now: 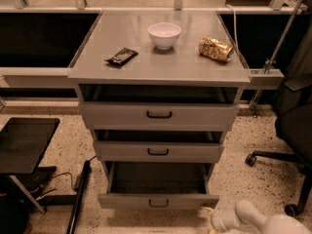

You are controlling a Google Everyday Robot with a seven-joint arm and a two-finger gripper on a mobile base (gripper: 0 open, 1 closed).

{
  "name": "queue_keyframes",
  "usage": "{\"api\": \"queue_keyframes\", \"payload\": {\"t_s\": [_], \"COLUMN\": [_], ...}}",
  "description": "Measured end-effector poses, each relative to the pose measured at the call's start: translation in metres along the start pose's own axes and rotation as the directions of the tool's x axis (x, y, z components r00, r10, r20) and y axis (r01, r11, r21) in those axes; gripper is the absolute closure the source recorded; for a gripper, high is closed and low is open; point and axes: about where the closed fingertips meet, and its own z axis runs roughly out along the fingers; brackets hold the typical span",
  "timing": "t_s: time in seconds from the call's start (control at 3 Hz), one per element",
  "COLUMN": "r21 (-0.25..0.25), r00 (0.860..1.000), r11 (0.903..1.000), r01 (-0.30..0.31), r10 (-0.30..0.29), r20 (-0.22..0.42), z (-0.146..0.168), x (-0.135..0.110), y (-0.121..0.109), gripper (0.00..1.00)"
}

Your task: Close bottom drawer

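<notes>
The bottom drawer [131,201] is the lowest of three grey drawers in a metal cabinet. It stands partly pulled out, with its deep grey tray showing and a small black bar handle [158,203] on its flat front. My gripper [210,215] is at the end of a white arm [253,220] that comes in from the lower right corner. It sits low, right at the drawer front's right end. Whether it touches the front is unclear.
The middle drawer [158,151] and top drawer [158,115] stick out slightly. On the cabinet top are a white bowl [164,34], a dark snack bar [121,56] and a gold chip bag [215,48]. An office chair [292,130] stands right, a black stand [24,143] left.
</notes>
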Motion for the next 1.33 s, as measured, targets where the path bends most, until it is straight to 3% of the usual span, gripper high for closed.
{"api": "queue_keyframes", "payload": {"t_s": [0.33,0.67,1.0,1.33], "r21": [-0.058,-0.011,-0.011,-0.016], "r00": [0.999,1.0,1.0,1.0], "r11": [0.9972,0.9995,0.9995,0.9999], "r01": [-0.048,-0.029,-0.029,0.002], "r10": [0.048,0.029,0.029,-0.002], "r20": [-0.003,-0.009,-0.009,0.006], "z": [0.052,0.048,0.048,0.041], "x": [-0.007,-0.008,-0.009,-0.024], "y": [-0.021,-0.051,-0.051,-0.05], "gripper": [0.0,0.0,0.0,0.0]}}
